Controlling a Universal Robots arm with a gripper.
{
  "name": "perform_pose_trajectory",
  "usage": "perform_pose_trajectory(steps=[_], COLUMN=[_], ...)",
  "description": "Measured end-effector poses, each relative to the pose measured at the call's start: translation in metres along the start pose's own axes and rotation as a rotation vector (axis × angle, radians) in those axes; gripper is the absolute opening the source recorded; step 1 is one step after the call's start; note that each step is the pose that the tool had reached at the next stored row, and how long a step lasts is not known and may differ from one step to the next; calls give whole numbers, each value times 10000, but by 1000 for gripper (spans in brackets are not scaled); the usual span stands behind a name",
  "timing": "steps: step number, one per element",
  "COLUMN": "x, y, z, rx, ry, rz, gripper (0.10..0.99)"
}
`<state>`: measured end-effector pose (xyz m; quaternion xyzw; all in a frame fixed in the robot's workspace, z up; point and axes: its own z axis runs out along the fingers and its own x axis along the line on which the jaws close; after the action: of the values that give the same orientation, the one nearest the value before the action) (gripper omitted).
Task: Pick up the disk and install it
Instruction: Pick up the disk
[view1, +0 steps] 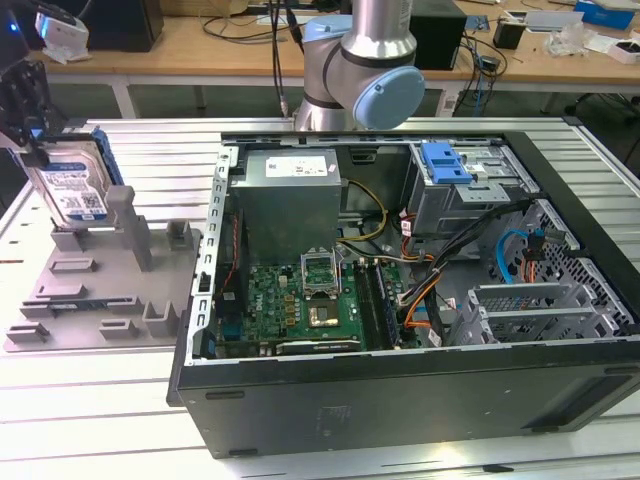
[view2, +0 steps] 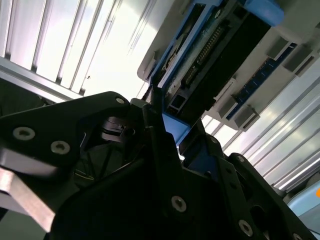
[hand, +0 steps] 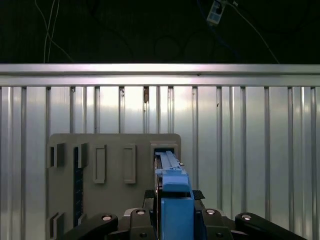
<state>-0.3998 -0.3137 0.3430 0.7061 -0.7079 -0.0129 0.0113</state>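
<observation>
The disk (view1: 72, 190), a silver drive with a blue-and-white label in a blue rail, stands upright and slightly tilted at the back corner of the grey fixture plate (view1: 90, 290), at the exterior view's left. My black gripper (view1: 36, 145) is at its upper edge, opening to let go of the disk's blue rail. In the first wrist view the blue rail of the disk (hand: 172, 195) runs edge-on between the fingers of the gripper (hand: 173, 212), above the fixture plate (hand: 115, 200). In the second wrist view the disk (view2: 210, 60) shows its dark underside and connector, between the fingers of the gripper (view2: 169, 131).
An open computer case (view1: 560, 400) lies on the slatted aluminium table (view1: 90, 410) in the middle, with the motherboard (view1: 300, 300) exposed and a drive bay holding a blue bracket (view1: 445, 162) at the back right. The arm's base (view1: 360, 70) stands behind the case.
</observation>
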Motion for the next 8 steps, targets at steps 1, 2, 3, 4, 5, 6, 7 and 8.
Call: perform_pose_trajectory(steps=[1, 2, 3, 4, 5, 6, 7, 8], x=[0, 0, 0, 0, 0, -1, -1, -1], y=[1, 2, 3, 4, 5, 6, 7, 8], z=[-32, -58, -85, -112, -142, -174, -203, -243], rx=[3, 3, 5, 7, 9, 11, 13, 15], ry=[0, 0, 0, 0, 0, 0, 0, 0], rz=[1, 1, 2, 3, 4, 5, 6, 7], gripper=[369, 369, 369, 369, 369, 369, 369, 369])
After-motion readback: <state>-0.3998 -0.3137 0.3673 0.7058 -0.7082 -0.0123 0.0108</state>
